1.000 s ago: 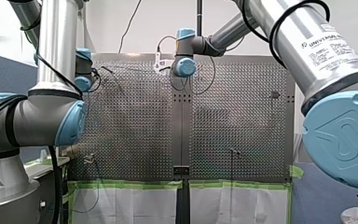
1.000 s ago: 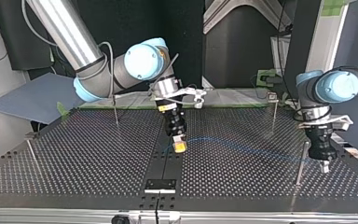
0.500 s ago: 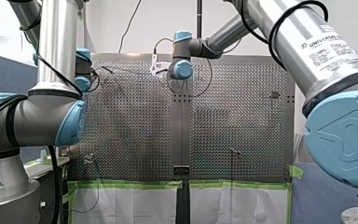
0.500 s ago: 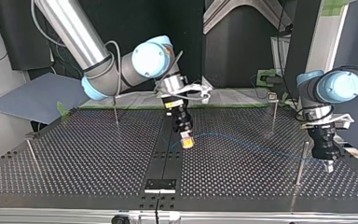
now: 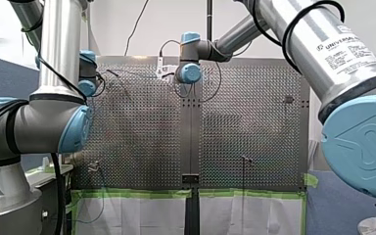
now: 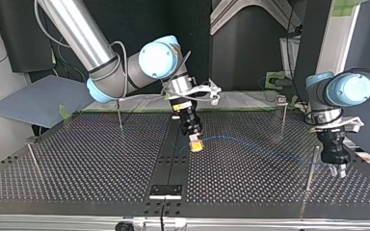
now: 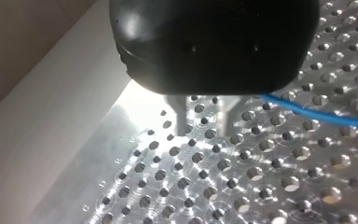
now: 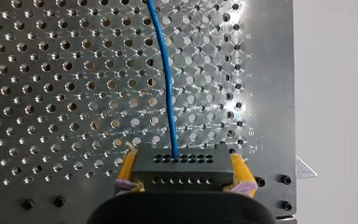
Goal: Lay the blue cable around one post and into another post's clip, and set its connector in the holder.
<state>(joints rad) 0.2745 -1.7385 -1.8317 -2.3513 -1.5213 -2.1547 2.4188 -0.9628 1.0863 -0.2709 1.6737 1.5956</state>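
Observation:
In the right wrist view my right gripper (image 8: 182, 155) is shut on the black connector (image 8: 182, 171), with a yellow pad on each side. The blue cable (image 8: 165, 79) leaves the connector and runs ahead over the perforated plate. In the top view that gripper (image 6: 197, 146) hangs just above the table's middle strip, and the cable (image 6: 260, 149) arcs from it to a thin post (image 6: 311, 168). My left gripper (image 6: 338, 172) stands beside that post. Its metal fingers (image 7: 182, 116) are open with nothing between them, and the cable (image 7: 317, 116) passes just outside one finger.
A black-and-white holder (image 6: 165, 191) sits at the middle of the table's near edge in the top view. More posts stand on the table: a clip-topped post (image 6: 283, 113), a far post (image 6: 119, 114) and an outer post (image 6: 33, 161). Green tape (image 5: 137, 194) lines the table's edge.
My left gripper has opened and let go of the cable. My right gripper has carried the connector a little toward the top view's right.

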